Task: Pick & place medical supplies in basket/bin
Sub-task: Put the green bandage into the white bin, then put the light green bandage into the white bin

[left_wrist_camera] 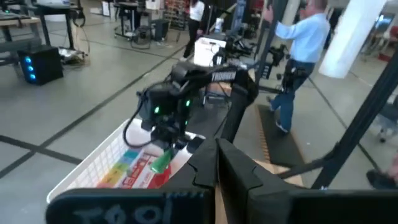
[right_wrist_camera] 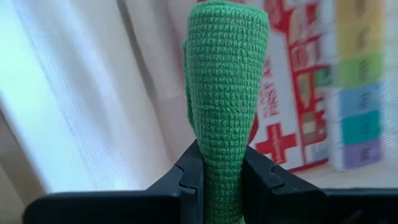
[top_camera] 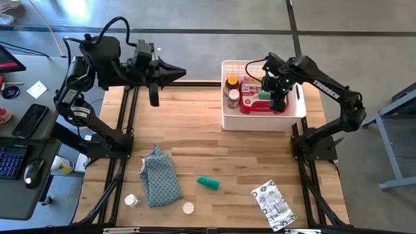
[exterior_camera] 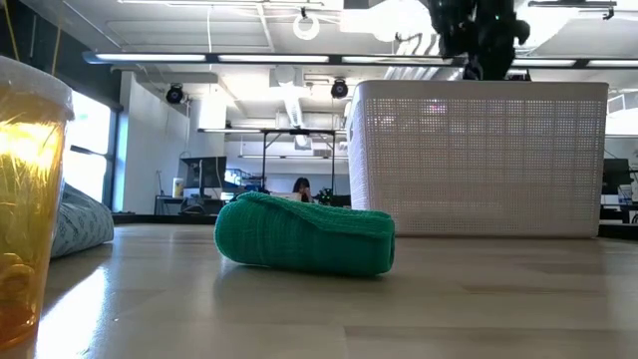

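Green tube (right_wrist_camera: pixel 225 106) pinched in right claw (right_wrist_camera: pixel 222 171) above bin (top_camera: pixel 229 120); left claw (top_camera: pixel 181 73) pressed together over wooden table (top_camera: pixel 214 149).

Blue-grey patterned cloth (top_camera: pixel 160 178) crumpled on the wooden table (top_camera: pixel 208 123); possibly a keyboard (top_camera: pixel 11 161) alongside.

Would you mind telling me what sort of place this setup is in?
Probably a large open robotics lab or workshop: a bare concrete floor, ceiling strip lights over distant workbenches, and a desk with a keyboard beside the wooden table.
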Controlling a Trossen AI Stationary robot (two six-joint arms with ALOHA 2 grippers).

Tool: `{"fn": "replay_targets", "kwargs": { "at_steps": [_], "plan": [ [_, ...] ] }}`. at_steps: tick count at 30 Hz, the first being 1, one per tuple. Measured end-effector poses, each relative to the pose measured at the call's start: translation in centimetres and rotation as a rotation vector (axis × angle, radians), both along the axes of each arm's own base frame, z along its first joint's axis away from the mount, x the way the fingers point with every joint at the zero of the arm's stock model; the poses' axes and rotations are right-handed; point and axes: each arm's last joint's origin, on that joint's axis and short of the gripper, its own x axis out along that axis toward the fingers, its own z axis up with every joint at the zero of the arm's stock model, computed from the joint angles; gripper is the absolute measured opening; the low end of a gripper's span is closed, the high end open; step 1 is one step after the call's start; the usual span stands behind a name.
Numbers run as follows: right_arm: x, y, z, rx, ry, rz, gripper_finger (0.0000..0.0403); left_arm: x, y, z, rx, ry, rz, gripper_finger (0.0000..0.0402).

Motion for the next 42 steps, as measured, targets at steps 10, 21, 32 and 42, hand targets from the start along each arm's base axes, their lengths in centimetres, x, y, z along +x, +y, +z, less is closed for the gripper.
{"fn": "replay_targets", "kwargs": {
  "at_steps": [10,21,32,42],
  "plan": [
    [-0.7,-0.1,-3.2,0.102,0.083,0.027,0.0068,1.2,0.1,1.1,-0.019,-0.140,0.005,0.0051],
    [-0.9,0.1,-3.2,0.125,0.107,0.018,0.0161,2.0,0.1,0.8,-0.021,-0.129,0.007,0.0051],
    [-0.8,0.1,-0.4,0.045,0.067,-0.190,0.0205,-0.2,0.0,1.4,-0.003,-0.141,0.006,0.0051],
    [2.6,3.5,7.9,0.023,-0.435,-0.255,0.0201,-2.9,0.0,-0.2,0.104,0.092,0.053,0.0051]
  ]
}}
